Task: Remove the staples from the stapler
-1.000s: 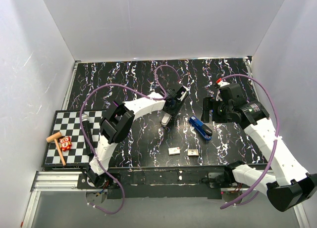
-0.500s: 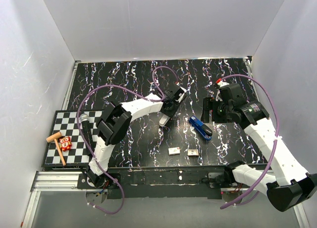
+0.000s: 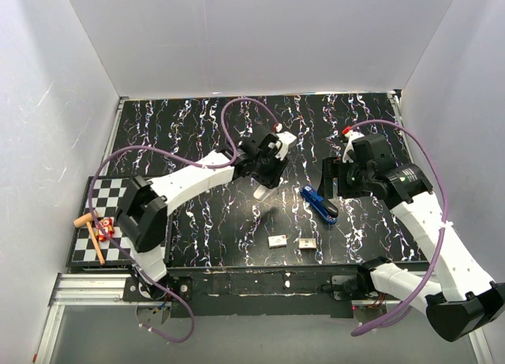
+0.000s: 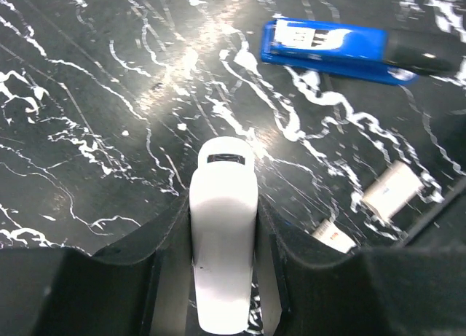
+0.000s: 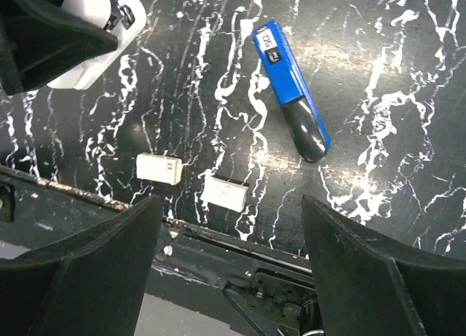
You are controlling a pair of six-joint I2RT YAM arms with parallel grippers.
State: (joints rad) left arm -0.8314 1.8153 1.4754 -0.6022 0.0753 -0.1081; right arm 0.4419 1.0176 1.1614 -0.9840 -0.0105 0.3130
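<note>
Top external view: the left gripper (image 3: 266, 173) reaches over the middle of the black marbled table (image 3: 173, 127). The right gripper (image 3: 331, 178) hangs just to its right.
Left fingers: closed on the rear part of a white stapler (image 4: 222, 241), one finger against each flank. Its nose points to the near side.
Why held so: a side pinch at the back leaves the top and nose free, which I judge suits opening the magazine with the other arm.
Lift: the nose hangs clear of the table.
Right fingers: spread wide and holding nothing, poised over a blue stapler (image 5: 288, 81) that lies flat on the table.
Task's thing: the white stapler sits in the left grip at mid-table. The blue one lies free just to its right, apart from it. No staples show in either.
Small white boxes (image 3: 277, 241): two side by side near the near edge, apart from both staplers. They are probably staple boxes, but the print is too small to read.
Far left: a checkered mat (image 3: 118, 192) with a wooden hammer (image 3: 91, 230), well apart from the work.
Step in hand: lifting the white stapler off the table, probably so that the open right gripper can come across to it.
Risk: the smooth, rounded shell could twist in a two-sided pinch once it is pushed from above.
</note>
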